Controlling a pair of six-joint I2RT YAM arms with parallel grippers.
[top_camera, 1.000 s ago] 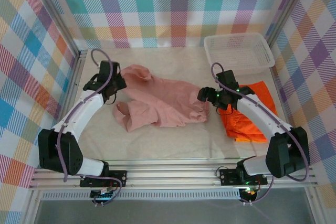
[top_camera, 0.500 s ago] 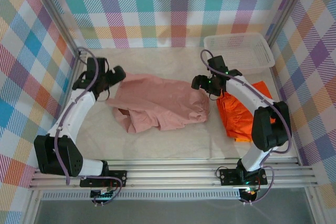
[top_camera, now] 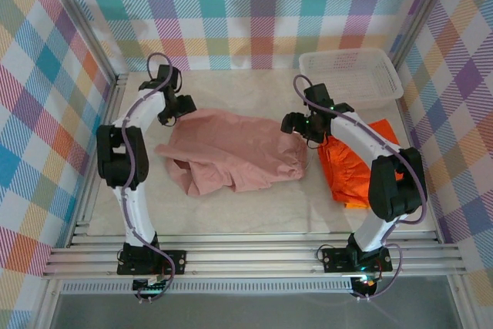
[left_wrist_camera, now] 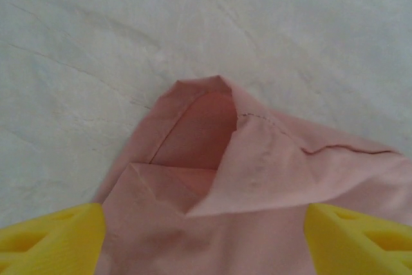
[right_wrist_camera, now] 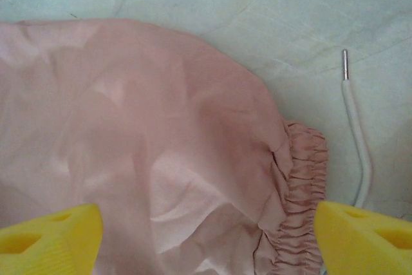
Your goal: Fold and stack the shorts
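Observation:
The dusty pink shorts lie spread and rumpled in the middle of the table. My left gripper hovers over their far left corner. Its yellow fingers stand wide apart, open, with a folded-back leg hem lying loose beneath. My right gripper is over the shorts' far right end, also open. Its fingertips straddle the gathered elastic waistband without pinching it. Orange shorts lie folded at the right, partly under the right arm.
A white mesh basket stands at the back right corner. A white drawstring with a metal tip lies on the table beside the waistband. Plaid walls and metal rails enclose the table on three sides.
The left gripper has opened and let go of the pink shorts' left corner, and its arm has swung toward the back. The right gripper moved back, then stayed still. The shorts lie flatter.

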